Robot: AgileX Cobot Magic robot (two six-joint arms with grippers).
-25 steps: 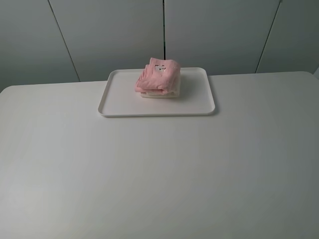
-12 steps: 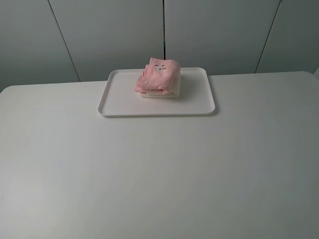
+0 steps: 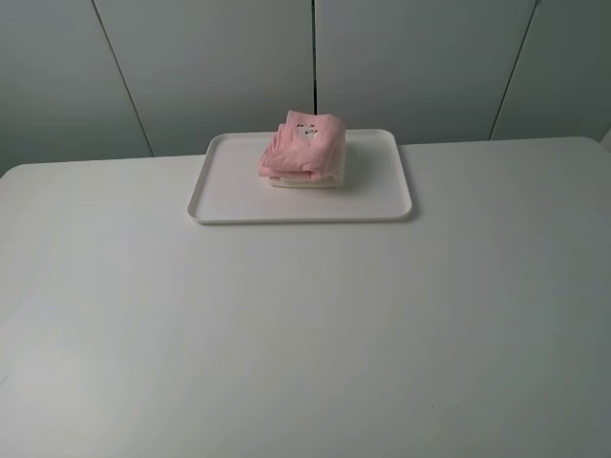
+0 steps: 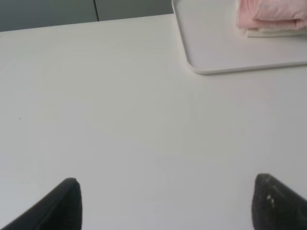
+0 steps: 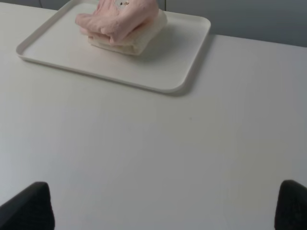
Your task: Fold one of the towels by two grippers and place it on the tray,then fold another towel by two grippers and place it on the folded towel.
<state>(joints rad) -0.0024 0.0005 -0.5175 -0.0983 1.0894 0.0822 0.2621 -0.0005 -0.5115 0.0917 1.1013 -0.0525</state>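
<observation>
A folded pink towel lies on top of a folded cream towel on the white tray at the back of the table. Both arms are out of the exterior high view. The left gripper is open and empty over bare table, well short of the tray; its dark fingertips show at the frame's edge. The right gripper is open and empty too, away from the tray. The pink towel shows in the left wrist view and the right wrist view.
The white table spreads in front of the tray. Grey wall panels stand behind the table's far edge.
</observation>
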